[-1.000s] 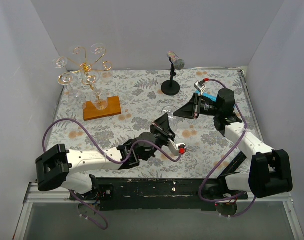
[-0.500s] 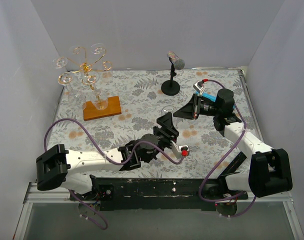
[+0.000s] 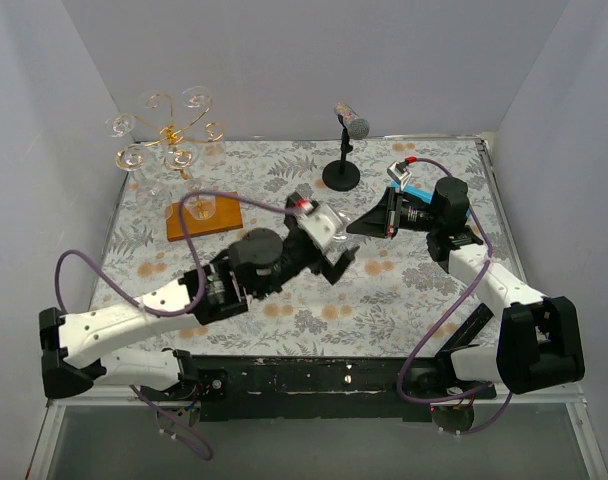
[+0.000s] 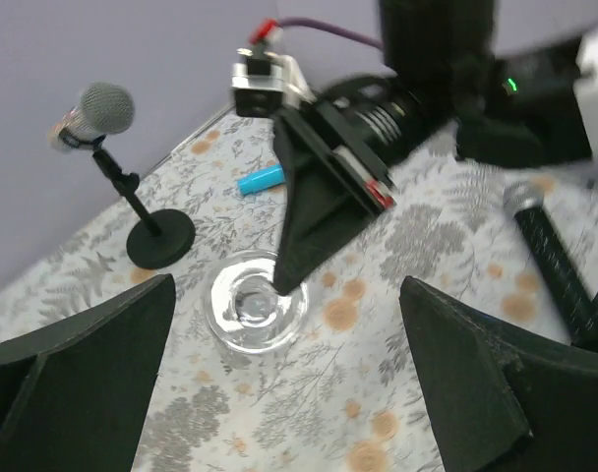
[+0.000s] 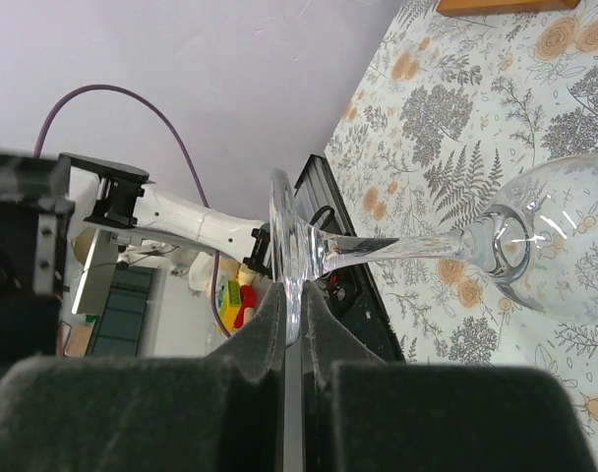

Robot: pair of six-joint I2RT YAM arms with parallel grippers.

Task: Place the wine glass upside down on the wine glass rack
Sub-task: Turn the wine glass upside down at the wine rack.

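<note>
- A table (image 3: 434, 180) under a grey-and-orange floral cloth fills the white-walled cell, with both arms bolted at its near edge.
- The left arm (image 3: 134, 320) reaches up and across from the near left. The left gripper (image 4: 287, 295) hangs over the middle of the table with its jaws spread wide and nothing between them. In its wrist view the two dark fingers (image 4: 92, 354) frame the glass from above without touching it.
- The right arm (image 3: 484, 275) bends in from the near right. The right gripper (image 5: 291, 295) points left, its jaws pinched tight on the rim of the glass's foot.
- The wine glass rack (image 3: 204, 220) stands at the far left on its orange-brown wooden base. Other clear glasses (image 3: 195, 98) sit among its gold curled arms.
- A black microphone stand (image 3: 344, 150) rises at the far centre, just beyond the two grippers.
- The wine glass (image 5: 496, 241) is at mid-table, near of the microphone stand and well apart from the rack. It is held by the edge of its foot, and the stem runs from there to the bowl, which is turned toward the cloth. Whether the bowl touches the cloth cannot be told.
- A small blue cylinder (image 4: 260, 180) lies on the cloth beside the right gripper, to the right of the microphone stand's base.
</note>
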